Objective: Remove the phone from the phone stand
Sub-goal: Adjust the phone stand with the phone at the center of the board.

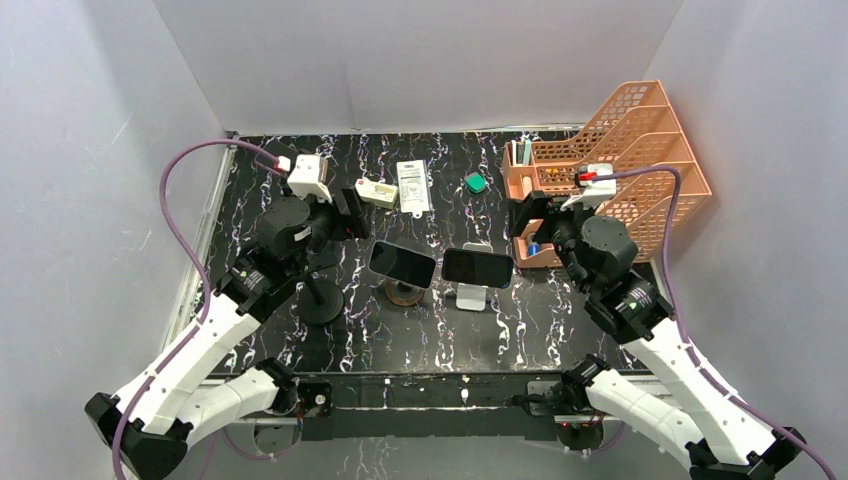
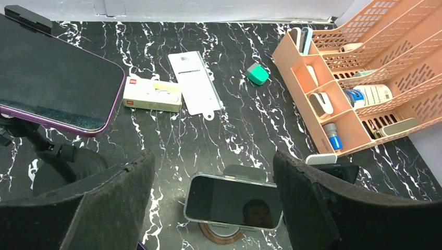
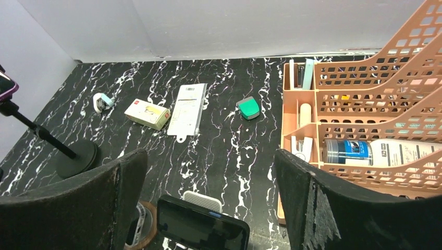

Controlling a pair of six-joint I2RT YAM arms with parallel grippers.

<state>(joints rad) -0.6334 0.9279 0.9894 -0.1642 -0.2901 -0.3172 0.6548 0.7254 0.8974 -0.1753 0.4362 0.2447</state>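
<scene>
While both arms hover high, two phones sit mid-tabletop on stands, long axes running left-right. Left phone [image 1: 402, 263] lies just right of the left gripper [image 1: 345, 215]; right phone [image 1: 478, 267] just left of the right gripper [image 1: 528, 215]. Both sets of jaws gape wide, holding nothing.

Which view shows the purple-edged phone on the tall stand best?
The left wrist view: the purple-edged phone fills the upper left, screen and rim clear. The top external view hides it behind the left arm; the right wrist view shows only a corner at the left edge.
</scene>
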